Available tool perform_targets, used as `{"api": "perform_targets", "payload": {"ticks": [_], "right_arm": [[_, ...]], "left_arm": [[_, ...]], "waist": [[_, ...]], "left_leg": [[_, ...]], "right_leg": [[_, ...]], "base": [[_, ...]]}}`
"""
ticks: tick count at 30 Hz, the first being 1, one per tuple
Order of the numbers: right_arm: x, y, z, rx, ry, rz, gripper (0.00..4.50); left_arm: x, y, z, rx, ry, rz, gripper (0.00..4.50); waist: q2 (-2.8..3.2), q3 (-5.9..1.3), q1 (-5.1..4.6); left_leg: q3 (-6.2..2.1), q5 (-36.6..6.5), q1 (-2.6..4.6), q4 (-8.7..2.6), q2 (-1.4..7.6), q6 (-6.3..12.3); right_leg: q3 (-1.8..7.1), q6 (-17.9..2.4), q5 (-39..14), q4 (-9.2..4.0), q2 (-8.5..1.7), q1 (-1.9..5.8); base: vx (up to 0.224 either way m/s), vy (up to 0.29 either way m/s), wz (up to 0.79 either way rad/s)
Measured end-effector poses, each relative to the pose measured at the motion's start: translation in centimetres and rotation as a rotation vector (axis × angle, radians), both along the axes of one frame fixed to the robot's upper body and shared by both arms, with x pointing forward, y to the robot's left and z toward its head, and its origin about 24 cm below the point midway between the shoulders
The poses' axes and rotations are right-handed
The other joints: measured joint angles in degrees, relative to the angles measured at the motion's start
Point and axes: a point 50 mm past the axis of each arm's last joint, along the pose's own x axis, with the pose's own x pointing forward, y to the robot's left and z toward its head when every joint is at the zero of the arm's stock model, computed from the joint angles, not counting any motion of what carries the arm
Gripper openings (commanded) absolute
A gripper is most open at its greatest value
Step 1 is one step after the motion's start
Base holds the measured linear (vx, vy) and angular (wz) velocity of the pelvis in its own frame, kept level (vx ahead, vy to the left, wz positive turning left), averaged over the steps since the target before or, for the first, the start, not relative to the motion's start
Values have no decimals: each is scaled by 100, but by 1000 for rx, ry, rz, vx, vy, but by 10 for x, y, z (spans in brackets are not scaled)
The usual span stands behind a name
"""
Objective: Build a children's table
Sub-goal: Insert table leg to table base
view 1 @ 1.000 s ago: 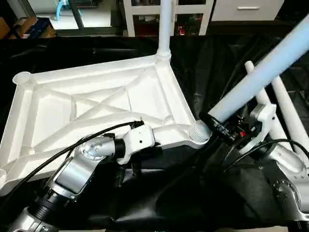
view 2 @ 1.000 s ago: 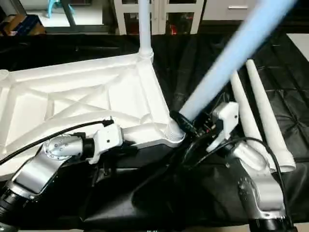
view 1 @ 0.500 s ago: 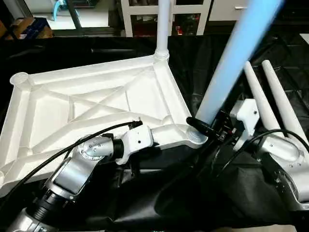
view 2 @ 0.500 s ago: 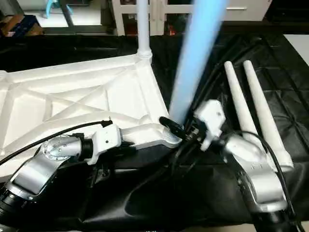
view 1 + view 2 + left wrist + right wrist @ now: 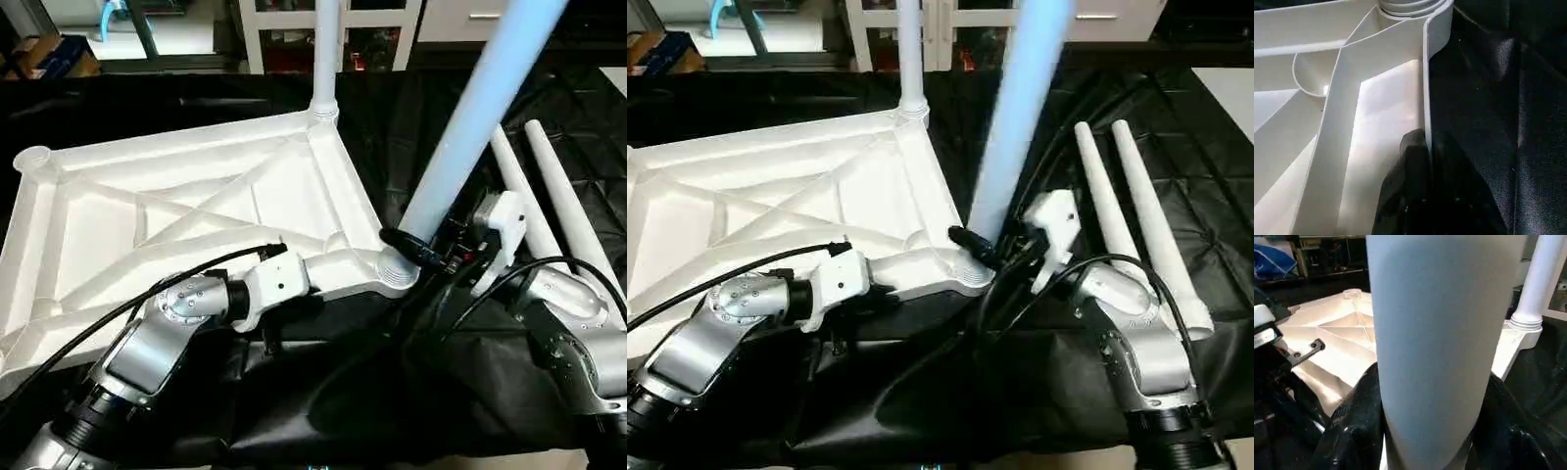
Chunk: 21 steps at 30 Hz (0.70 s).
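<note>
A black cloth (image 5: 323, 392) covers the work surface. On it lies the top (image 5: 196, 215), underside up, X-ribs showing, taking up the left and centre of the head views. A white shelf unit (image 5: 338, 29) stands beyond the cloth at the back.

One leg (image 5: 326, 49) stands upright in the far corner socket. A 2nd leg (image 5: 470, 117) stands in the near right socket (image 5: 397, 274), leaning a little toward the robot's right; its ribbed base meets the socket rim. Two spare legs (image 5: 549, 186) lie side by side on the cloth to the right, thin ends pointing away from the robot, well apart from the top.

R gripper (image 5: 416, 250) is clamped around the 2nd leg just above the socket; in the R wrist view the black fingers (image 5: 1352, 426) press on both sides of the tube. L gripper (image 5: 1427, 161) is pinched together on the top's near edge wall, one finger inside the rim, one outside, close to the same corner. A black cable (image 5: 147, 294) runs along the L forearm.

No brand, label or writing can be read on the table parts; a tiny sticker on the L gripper is too small to read.
</note>
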Motion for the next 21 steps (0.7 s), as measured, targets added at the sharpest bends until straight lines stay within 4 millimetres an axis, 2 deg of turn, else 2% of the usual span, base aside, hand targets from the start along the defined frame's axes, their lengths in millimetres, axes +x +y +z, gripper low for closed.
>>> {"api": "perform_targets", "payload": {"ticks": [19, 20, 21], "right_arm": [[2, -3, -1, 10, -14, -15, 182], [2, -3, 0, 10, -14, -16, 217], [2, -3, 0, 14, -13, -16, 217]], "left_arm": [[1, -2, 1, -2, -8, -4, 0], [1, -2, 1, -2, -8, -4, 0], [1, -2, 1, -2, -10, -4, 0]], "waist": [[0, -1, 9], [2, -1, 9], [6, -1, 10]], "left_leg": [[0, 0, -3, 0, -6, 0], [0, 0, -3, 0, -6, 0], [0, 0, -3, 0, -6, 0]], "right_leg": [[4, 0, 0, -10, -3, 1], [4, 0, 0, -10, -3, 1], [4, 0, 0, -10, -3, 1]], "base": [[0, 0, 0], [0, 0, 0], [0, 0, 0]]}}
